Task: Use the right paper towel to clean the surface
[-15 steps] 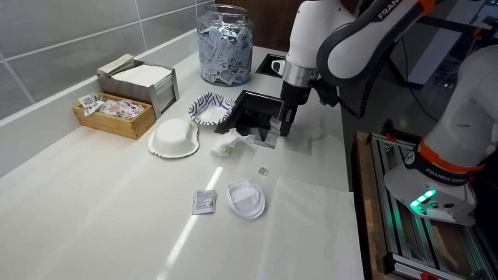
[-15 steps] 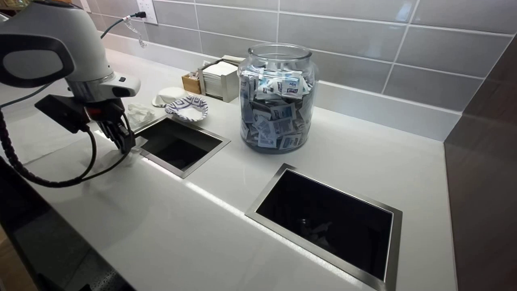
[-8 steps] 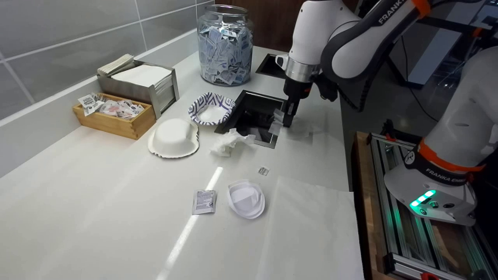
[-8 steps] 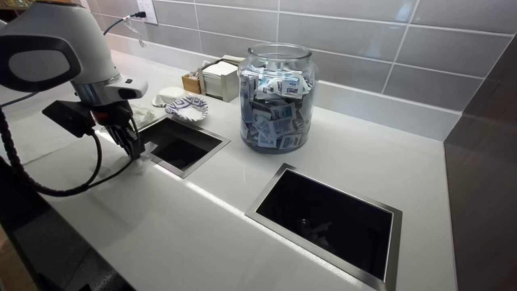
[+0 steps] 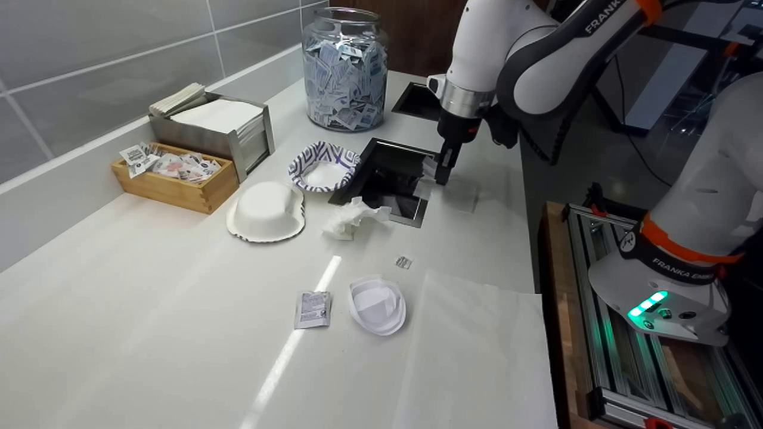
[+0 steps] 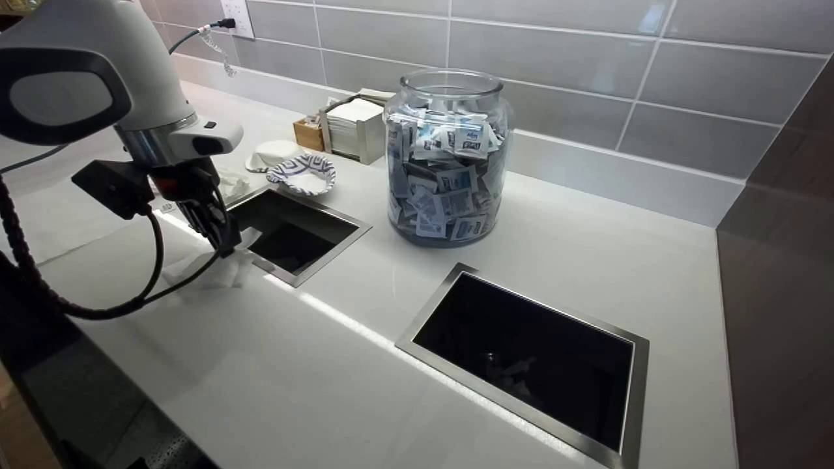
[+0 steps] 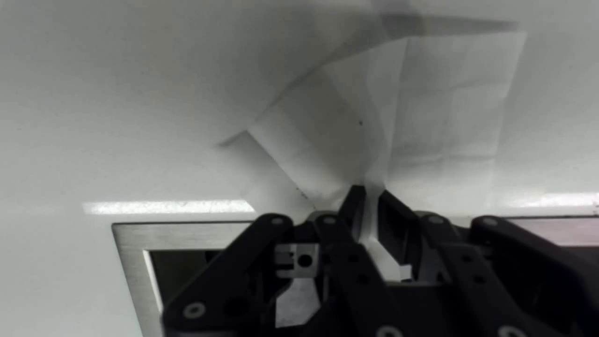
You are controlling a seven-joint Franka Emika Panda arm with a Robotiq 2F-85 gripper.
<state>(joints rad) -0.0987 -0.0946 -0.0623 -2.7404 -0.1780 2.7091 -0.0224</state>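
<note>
A flat paper sheet (image 5: 477, 357) lies along the robot-side edge of the worktop (image 5: 161, 333), nearest in an exterior view. Inward from that edge are a packet (image 5: 313, 310) and, just beside it, a small white container (image 5: 377, 305). A small printed piece (image 5: 403, 262) lies beyond them.

Next are an overturned bowl (image 5: 266, 211), toward the wall-side edge, and a crumpled paper (image 5: 351, 219), beside the near opening (image 7: 182, 235). A wooden box (image 5: 167, 189) of sachets (image 5: 191, 168) stands near the wall-side edge.

The gripper (image 7: 371, 193) pinches a gathered fold of the paper towel (image 7: 444, 107). The towel fans out over the worktop between the near opening and the robot-side edge; in the wrist view, part of it overlaps the rim.

A patterned bowl (image 5: 325, 171), inside facing up, sits at the wall side of the near opening. A metal holder (image 5: 197, 140) contains napkins (image 5: 217, 115) near the wall-side edge. Toward the far edge are a glass jar (image 5: 346, 83) filled with wipes packets (image 6: 449, 189) and the far opening (image 6: 508, 401).
</note>
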